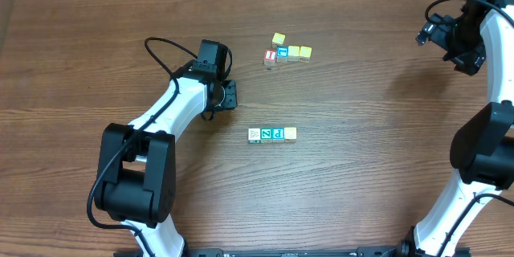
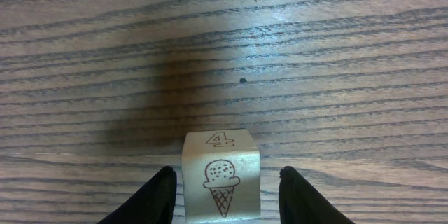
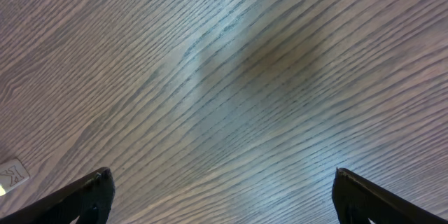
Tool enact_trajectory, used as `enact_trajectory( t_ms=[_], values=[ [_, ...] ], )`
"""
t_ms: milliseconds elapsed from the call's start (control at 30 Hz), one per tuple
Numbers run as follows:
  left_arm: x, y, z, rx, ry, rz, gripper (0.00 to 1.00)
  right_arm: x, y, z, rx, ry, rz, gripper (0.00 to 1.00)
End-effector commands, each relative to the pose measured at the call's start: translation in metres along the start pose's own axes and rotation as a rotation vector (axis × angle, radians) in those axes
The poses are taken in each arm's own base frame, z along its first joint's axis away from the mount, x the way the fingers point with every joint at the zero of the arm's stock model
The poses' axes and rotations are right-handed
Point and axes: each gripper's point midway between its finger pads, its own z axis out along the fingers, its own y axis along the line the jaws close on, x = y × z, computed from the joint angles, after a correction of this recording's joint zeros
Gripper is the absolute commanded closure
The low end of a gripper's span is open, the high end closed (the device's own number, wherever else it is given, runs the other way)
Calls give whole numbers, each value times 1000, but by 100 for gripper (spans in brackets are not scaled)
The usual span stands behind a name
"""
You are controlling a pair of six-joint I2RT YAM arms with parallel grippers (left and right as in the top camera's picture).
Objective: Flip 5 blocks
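The surface (image 1: pixel 96 40) is brown wood-grain laminate, finely lined, with a slight sheen. The left arm (image 1: pixel 161 120), white links on black joints, reaches left of centre; the right arm (image 1: pixel 490 128) stands at the right edge. The right end effector (image 3: pixel 222 182) hangs over bare surface near the far right corner, jaws wide, holding nothing. The left end effector (image 2: pixel 227 175) has its jaws narrow, one on either side of the fifth block (image 2: pixel 220 182); a thin gap shows on each side, so no grip is confirmed. This block is a whitish, square-edged wooden cube, an ice-cream cone drawn on top, a 4 on one side. Four blocks lie in a tight row at centre: white block (image 1: pixel 254 134), green block (image 1: pixel 267 134) marked Z, teal block (image 1: pixel 278 134), yellow block (image 1: pixel 290 133). Judgement: the row is probably done and the last flip is in hand; turned faces cannot be verified.
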Motion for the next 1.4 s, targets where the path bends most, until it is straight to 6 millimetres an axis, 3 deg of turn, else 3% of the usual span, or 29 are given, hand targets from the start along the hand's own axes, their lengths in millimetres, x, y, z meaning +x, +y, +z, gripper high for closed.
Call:
enact_trajectory(
  t_ms=[0,1367],
  values=[
    [4,3,5,-19,11,17,60,-4,0,-11,-8,-32,-2,0],
    [9,6,5,-29,31,18,64,-4,0,-11,-8,-32,-2,0]
  ],
)
